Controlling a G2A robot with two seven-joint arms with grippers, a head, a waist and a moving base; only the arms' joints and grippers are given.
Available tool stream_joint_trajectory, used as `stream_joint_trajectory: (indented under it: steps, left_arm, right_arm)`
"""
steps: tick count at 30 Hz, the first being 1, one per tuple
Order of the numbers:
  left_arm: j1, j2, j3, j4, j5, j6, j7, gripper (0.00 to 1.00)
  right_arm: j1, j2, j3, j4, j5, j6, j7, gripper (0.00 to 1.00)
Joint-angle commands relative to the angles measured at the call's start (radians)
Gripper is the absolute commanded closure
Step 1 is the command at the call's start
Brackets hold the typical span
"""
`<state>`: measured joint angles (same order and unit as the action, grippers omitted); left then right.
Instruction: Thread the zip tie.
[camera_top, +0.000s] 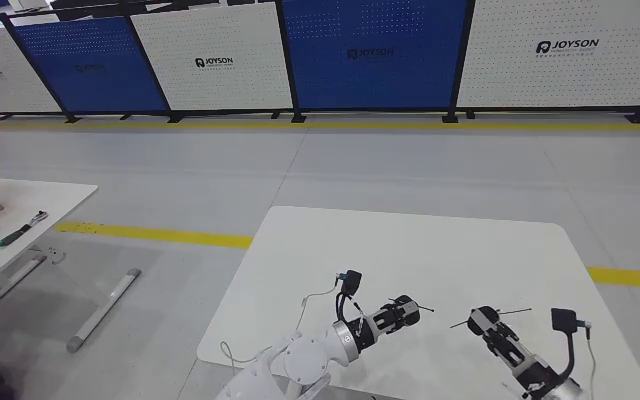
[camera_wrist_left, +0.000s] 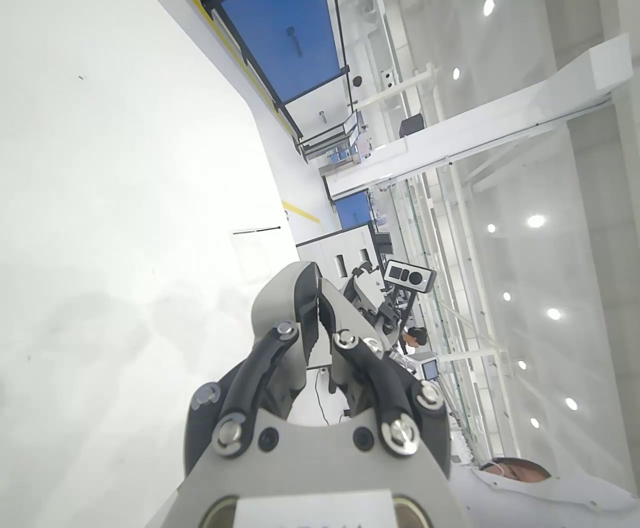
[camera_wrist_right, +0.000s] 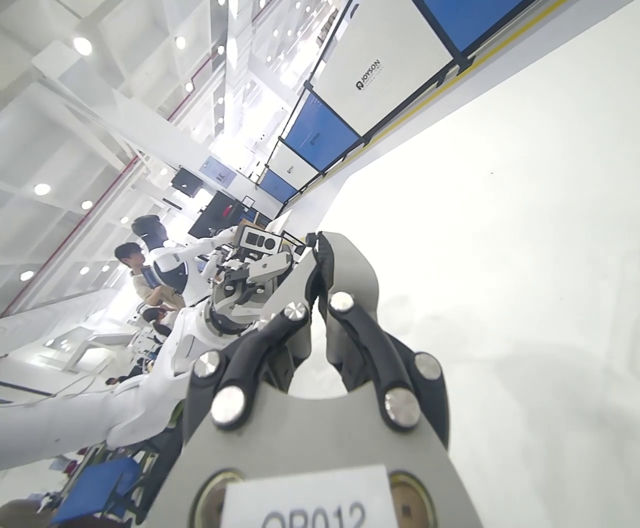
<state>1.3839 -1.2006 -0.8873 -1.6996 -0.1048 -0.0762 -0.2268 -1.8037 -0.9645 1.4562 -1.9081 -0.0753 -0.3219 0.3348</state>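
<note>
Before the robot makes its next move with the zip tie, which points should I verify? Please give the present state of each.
1. Left claw shut: ok.
2. Right claw shut: ok.
3. Zip tie held in right claw: ok.
4. Black strand at left claw tip really gripped: cannot tell.
5. Claws close enough for threading: not ok, they stand apart over the table.
</note>
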Motion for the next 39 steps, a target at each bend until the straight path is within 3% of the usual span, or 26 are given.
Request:
stream_joint_trajectory:
  steps: [1, 4, 6, 15, 21, 26, 31, 39]
  left_arm:
    - [0.000, 0.000, 0.000, 0.000, 0.000, 0.000, 0.000, 1.00]
    - [0.000, 0.000, 0.000, 0.000, 0.000, 0.000, 0.000, 1.00]
    - [0.000, 0.000, 0.000, 0.000, 0.000, 0.000, 0.000, 1.00]
    - [0.000, 0.000, 0.000, 0.000, 0.000, 0.000, 0.000, 1.00]
    - [0.000, 0.000, 0.000, 0.000, 0.000, 0.000, 0.000, 1.00]
    - [0.000, 0.000, 0.000, 0.000, 0.000, 0.000, 0.000, 1.00]
    - [0.000, 0.000, 0.000, 0.000, 0.000, 0.000, 0.000, 1.00]
    - [0.000, 0.000, 0.000, 0.000, 0.000, 0.000, 0.000, 1.00]
  right_arm:
    - [-0.014, -0.001, 0.008, -0.001, 0.018, -0.018, -0.005, 1.00]
    - [-0.037, -0.005, 0.018, -0.008, 0.038, -0.018, -0.056, 1.00]
    - [-0.047, -0.010, 0.005, -0.007, -0.013, -0.016, -0.115, 1.00]
    - [-0.047, -0.010, 0.005, -0.007, -0.013, -0.016, -0.115, 1.00]
    - [-0.008, -0.030, -0.069, -0.017, -0.100, 0.085, -0.238, 1.00]
    - [0.023, -0.045, -0.145, -0.002, -0.166, 0.132, -0.279, 1.00]
    - [0.037, -0.052, -0.158, 0.014, -0.143, 0.104, -0.264, 1.00]
    - [0.039, -0.053, -0.157, 0.015, -0.141, 0.106, -0.266, 1.00]
